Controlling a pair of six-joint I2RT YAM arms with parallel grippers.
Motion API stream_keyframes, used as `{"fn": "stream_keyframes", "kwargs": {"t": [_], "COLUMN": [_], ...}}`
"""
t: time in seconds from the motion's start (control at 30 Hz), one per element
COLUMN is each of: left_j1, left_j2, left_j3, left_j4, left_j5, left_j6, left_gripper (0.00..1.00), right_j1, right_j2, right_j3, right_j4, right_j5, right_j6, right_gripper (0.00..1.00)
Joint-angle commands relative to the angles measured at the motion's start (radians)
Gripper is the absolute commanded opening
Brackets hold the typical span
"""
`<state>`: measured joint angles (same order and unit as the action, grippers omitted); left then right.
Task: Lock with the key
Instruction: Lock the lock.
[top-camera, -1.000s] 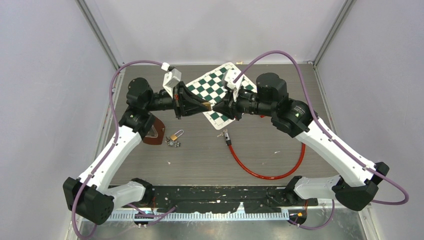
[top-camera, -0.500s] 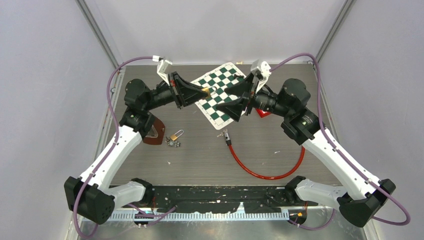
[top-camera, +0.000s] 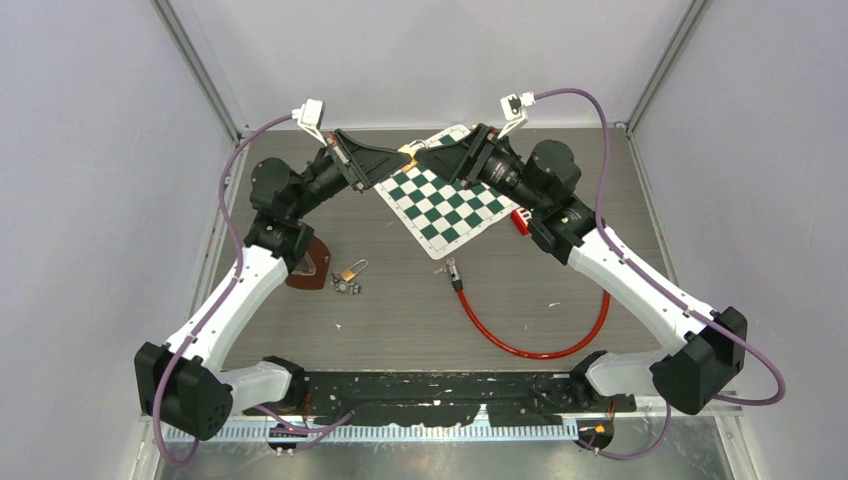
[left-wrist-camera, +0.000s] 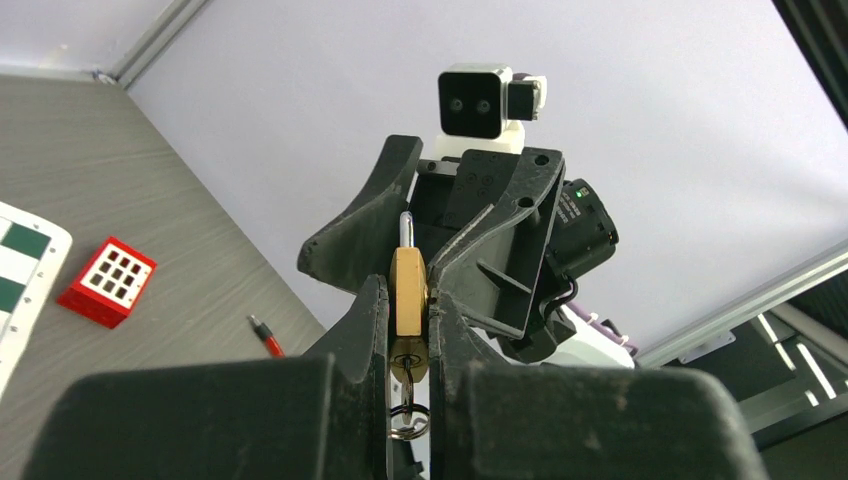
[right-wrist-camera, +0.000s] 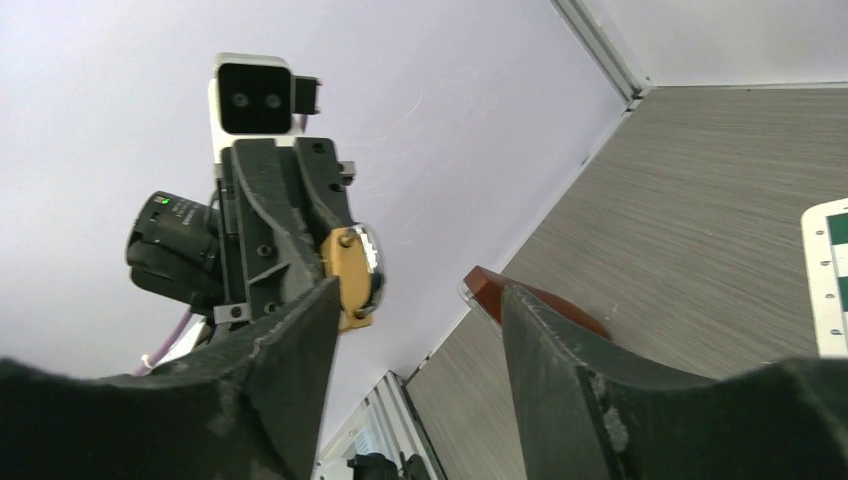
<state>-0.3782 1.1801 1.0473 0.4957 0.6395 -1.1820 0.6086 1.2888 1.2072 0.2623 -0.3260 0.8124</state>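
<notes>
My left gripper (top-camera: 400, 153) is raised above the far edge of the table and is shut on a brass padlock (left-wrist-camera: 408, 296). The padlock is gripped flat between the fingers, shackle end pointing away. A key (left-wrist-camera: 405, 368) sits in its keyhole, with a key ring (left-wrist-camera: 408, 420) hanging below. My right gripper (top-camera: 428, 158) faces it tip to tip, open and empty. In the right wrist view the padlock (right-wrist-camera: 350, 268) shows just beyond my left finger (right-wrist-camera: 285, 345), not between the jaws.
A green-and-white chessboard mat (top-camera: 445, 200) lies below the grippers. A red block (top-camera: 520, 222) sits at its right. A second small padlock (top-camera: 350, 271) with keys, a brown object (top-camera: 308, 262) and a red cable (top-camera: 530, 345) lie on the table.
Both grippers have risen and moved toward the far edge, staying face to face. The left kept hold of the padlock. The right arm's elbow swung in toward the middle.
</notes>
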Motion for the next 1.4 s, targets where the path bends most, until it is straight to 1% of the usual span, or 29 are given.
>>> {"fn": "stream_keyframes", "kwargs": {"t": [0.0,0.13,0.2,0.23,0.3,0.33,0.57,0.6,0.63,0.67,0.7,0.73,0.8,0.83,0.87,0.93,0.97,1.0,1.03,1.07,1.17,1.3,1.37], "left_j1": [-0.001,-0.001,-0.003,-0.001,-0.001,-0.001,-0.002,-0.002,-0.002,-0.002,-0.002,-0.002,-0.002,-0.002,-0.001,-0.001,0.001,0.002,0.005,0.006,0.011,0.012,0.012], "left_j2": [0.003,0.009,0.005,0.005,0.003,0.003,0.005,0.005,0.007,0.007,0.006,0.006,0.001,-0.003,-0.007,-0.016,-0.021,-0.027,-0.032,-0.039,-0.062,-0.064,-0.062], "left_j3": [0.003,-0.001,-0.003,-0.004,-0.003,-0.004,-0.005,-0.004,-0.003,-0.001,-0.002,-0.002,-0.004,-0.004,-0.004,-0.008,-0.01,-0.011,-0.012,-0.013,-0.023,-0.005,0.006], "left_j4": [0.104,0.109,0.109,0.109,0.109,0.11,0.105,0.102,0.098,0.097,0.096,0.095,0.088,0.079,0.068,0.045,0.025,-0.001,-0.03,-0.06,-0.128,-0.144,-0.148], "left_j5": [-0.007,0.001,0.002,0.002,0.002,0.003,0.022,0.029,0.034,0.036,0.039,0.042,0.05,0.051,0.054,0.065,0.068,0.075,0.082,0.088,0.092,0.106,0.101], "left_j6": [-0.068,-0.077,-0.075,-0.076,-0.076,-0.076,-0.076,-0.075,-0.075,-0.073,-0.072,-0.069,-0.059,-0.049,-0.036,-0.003,0.016,0.042,0.087,0.121,0.215,0.277,0.305], "left_gripper": [0.0,0.0,0.0,0.0,0.0,0.0,0.0,0.0,0.02,0.04,0.09,0.17,0.36,0.43,0.49,0.54,0.55,0.53,0.49,0.47,0.47,0.48,0.5], "right_j1": [-0.015,-0.02,-0.021,-0.023,-0.024,-0.025,-0.025,-0.025,-0.025,-0.024,-0.024,-0.024,-0.025,-0.026,-0.028,-0.037,-0.047,-0.052,-0.062,-0.066,-0.078,-0.079,-0.079], "right_j2": [-0.004,-0.007,-0.005,0.001,0.014,0.018,0.036,0.041,0.042,0.044,0.044,0.044,0.037,0.028,0.02,0.0,-0.007,-0.02,-0.025,-0.035,-0.043,-0.043,-0.042], "right_j3": [0.034,0.033,0.031,0.032,0.04,0.046,0.062,0.063,0.063,0.064,0.063,0.063,0.061,0.057,0.054,0.044,0.04,0.038,0.035,0.034,0.033,0.018,0.016], "right_j4": [0.087,0.099,0.111,0.115,0.119,0.121,0.152,0.155,0.157,0.16,0.161,0.161,0.156,0.149,0.147,0.148,0.151,0.153,0.163,0.17,0.189,0.214,0.217], "right_j5": [-0.036,-0.039,-0.043,-0.05,-0.069,-0.083,-0.105,-0.108,-0.109,-0.11,-0.11,-0.109,-0.1,-0.093,-0.082,-0.065,-0.061,-0.061,-0.072,-0.078,-0.126,-0.164,-0.175], "right_j6": [0.067,0.072,0.085,0.09,0.103,0.108,0.114,0.116,0.117,0.117,0.117,0.116,0.104,0.091,0.084,0.068,0.058,0.054,0.044,0.039,0.029,0.043,0.046], "right_gripper": [0.61,0.53,0.46,0.4,0.32,0.3,0.3,0.29,0.26,0.17,0.12,0.07,0.05,0.05,0.05,0.05,0.05,0.05,0.05,0.05,0.05,0.05,0.05]}}
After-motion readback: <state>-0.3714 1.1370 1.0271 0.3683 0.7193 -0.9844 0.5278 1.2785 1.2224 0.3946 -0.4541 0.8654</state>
